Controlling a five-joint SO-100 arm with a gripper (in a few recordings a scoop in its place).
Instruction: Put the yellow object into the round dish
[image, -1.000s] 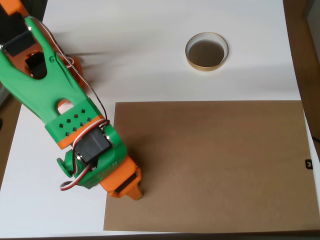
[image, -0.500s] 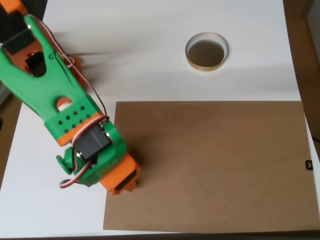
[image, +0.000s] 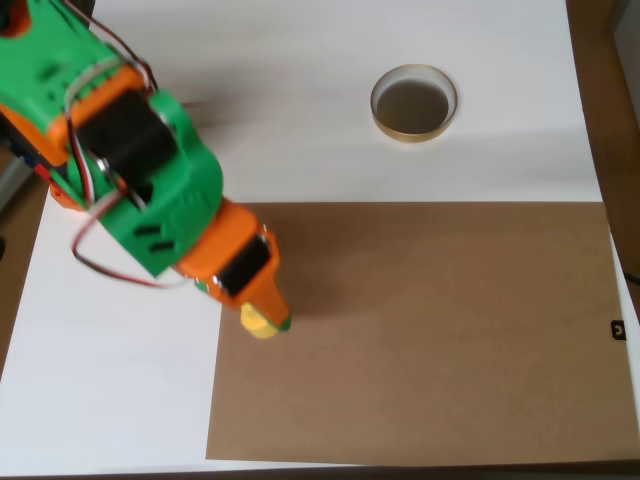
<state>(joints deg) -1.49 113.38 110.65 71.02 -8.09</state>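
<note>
Flat brown rectangular cardboard sheet (image: 430, 340) lying on smooth white worktop (image: 300, 110), covering the lower right part. Strip of brown wooden surface (image: 610, 110) past the worktop's right edge in overhead view.

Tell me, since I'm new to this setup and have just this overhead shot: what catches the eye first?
The big green and orange arm dominates the upper left, reaching out over the brown sheet. At its tip, the hand has the yellow object peeking out between its fingers near the sheet's left edge. Far off at the upper right, the round dish sits empty on the white table.
</note>
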